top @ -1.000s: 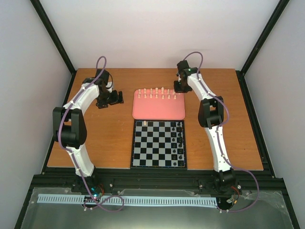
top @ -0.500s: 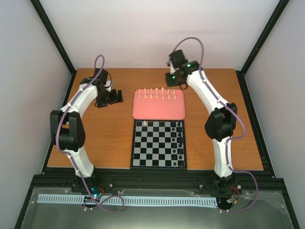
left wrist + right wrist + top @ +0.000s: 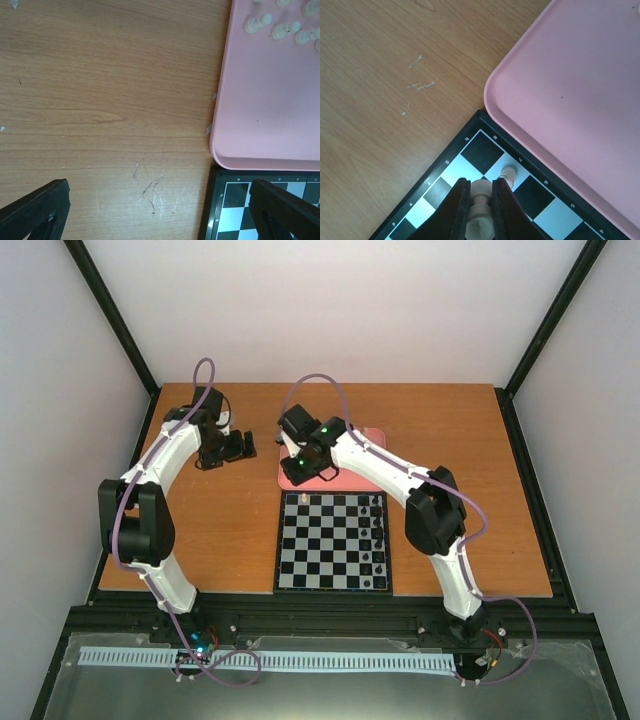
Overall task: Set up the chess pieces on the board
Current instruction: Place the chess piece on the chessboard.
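Note:
The board (image 3: 333,542) lies in front of the pink tray (image 3: 372,476). One cream chess piece (image 3: 304,499) stands at the board's far left corner and also shows in the right wrist view (image 3: 508,173). My right gripper (image 3: 305,470) hangs above that corner, shut on another cream piece (image 3: 480,206) just beside the standing one. My left gripper (image 3: 238,447) is open and empty over bare table left of the tray. Several cream pieces (image 3: 257,22) stand at the tray's back; the right arm hides them in the top view.
Black chess pieces (image 3: 376,532) line the board's right column. The right arm stretches across the tray from the right. In the left wrist view the tray's rim (image 3: 220,125) and the board's corner (image 3: 216,210) sit close to my right finger (image 3: 287,212).
The right arm has swung from the tray's back right corner leftward and forward to the board's far left corner, carrying a cream piece. The left arm has barely moved.

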Controlling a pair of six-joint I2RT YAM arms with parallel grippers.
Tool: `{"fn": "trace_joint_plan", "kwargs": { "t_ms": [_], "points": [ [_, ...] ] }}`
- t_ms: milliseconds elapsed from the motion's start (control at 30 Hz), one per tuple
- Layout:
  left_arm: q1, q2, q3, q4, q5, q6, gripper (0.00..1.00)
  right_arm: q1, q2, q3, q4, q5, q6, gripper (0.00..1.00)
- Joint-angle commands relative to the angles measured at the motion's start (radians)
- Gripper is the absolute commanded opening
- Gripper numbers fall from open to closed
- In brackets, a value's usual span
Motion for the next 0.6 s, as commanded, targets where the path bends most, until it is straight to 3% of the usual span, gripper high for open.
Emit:
{"fn": "trace_joint_plan", "kwargs": {
  "t_ms": [0,567],
  "points": [
    [0.009,-0.028,-0.006,0.004,-0.010,-0.023,1.00,0.011,0.068,0.051,-0.009,0.006,-0.013,0.03],
    [0.012,-0.031,-0.014,0.010,-0.021,-0.016,1.00,0.023,0.219,0.132,-0.040,-0.062,-0.033,0.03]
  ]
}}
